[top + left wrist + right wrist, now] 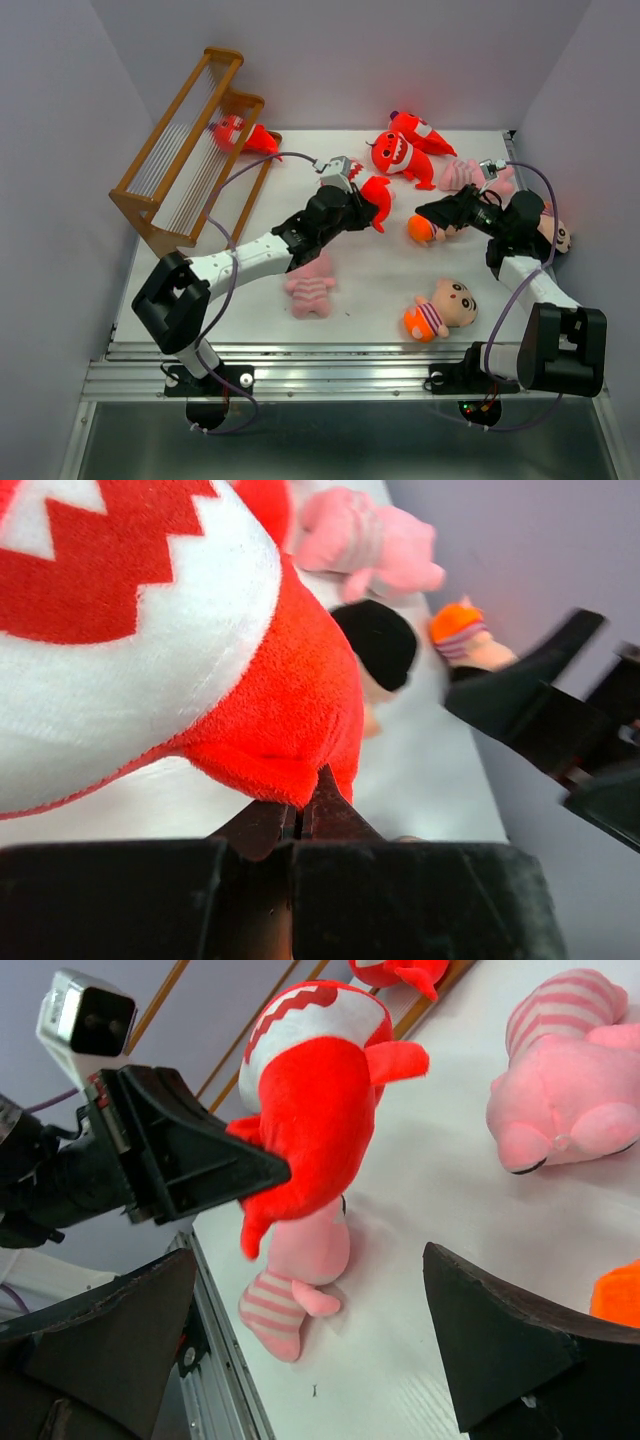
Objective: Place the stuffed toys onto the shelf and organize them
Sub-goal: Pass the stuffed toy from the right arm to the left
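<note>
Shelf: a brown wooden stepped shelf with thin pale bars (178, 150) stands at the far left of the white counter (370, 300).
On the shelf: one red toothy plush monster (240, 132) lies at its far end; which tier cannot be told.
Left end effector (300, 805): clamped fully closed on a fold of red plush at the edge of a second red monster with a white zigzag mouth (372, 195), held up over the middle of the counter.
Near centre: a pink striped plush pig (310, 285) lies flat on the counter, just on the near side of the left arm.
Far centre-right: two more red monsters (400, 152) lie close together near the far edge.
Right end effector (308, 1260): fingers spread wide, gripping nothing, just beside an orange-bottomed boy doll (423, 230).
Far right: a second pink pig (462, 175) lies beyond the right arm.
Near right: a tan-headed boy doll in a striped top (445, 308) lies on its side, apart from the others.
</note>
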Tool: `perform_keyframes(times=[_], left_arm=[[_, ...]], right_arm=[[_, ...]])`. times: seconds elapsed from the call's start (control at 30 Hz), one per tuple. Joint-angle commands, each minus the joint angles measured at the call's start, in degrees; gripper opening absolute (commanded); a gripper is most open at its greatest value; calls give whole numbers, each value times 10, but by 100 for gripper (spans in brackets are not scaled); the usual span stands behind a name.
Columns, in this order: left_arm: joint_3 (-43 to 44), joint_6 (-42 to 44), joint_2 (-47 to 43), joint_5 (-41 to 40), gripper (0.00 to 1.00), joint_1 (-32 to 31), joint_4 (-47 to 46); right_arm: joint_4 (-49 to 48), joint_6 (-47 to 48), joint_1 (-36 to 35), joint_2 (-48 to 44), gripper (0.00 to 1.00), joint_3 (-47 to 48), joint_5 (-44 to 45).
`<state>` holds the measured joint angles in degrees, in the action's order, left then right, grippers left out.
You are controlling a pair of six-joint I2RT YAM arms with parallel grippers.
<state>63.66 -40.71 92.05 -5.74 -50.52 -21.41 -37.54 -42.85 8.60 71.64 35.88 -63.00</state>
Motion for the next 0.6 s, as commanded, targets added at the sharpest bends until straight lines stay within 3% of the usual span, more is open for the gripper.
perform_keyframes(times=[0.0, 0.37, 0.57], left_arm=[[15, 41, -35, -53, 0, 38, 62], [61, 64, 31, -146, 0, 139, 131], [91, 61, 75, -131, 0, 181, 125]], right_arm=[[-11, 18, -1, -13, 100, 4, 1], [-7, 28, -1, -13, 100, 4, 2], [-7, 28, -1, -11, 100, 6, 0]])
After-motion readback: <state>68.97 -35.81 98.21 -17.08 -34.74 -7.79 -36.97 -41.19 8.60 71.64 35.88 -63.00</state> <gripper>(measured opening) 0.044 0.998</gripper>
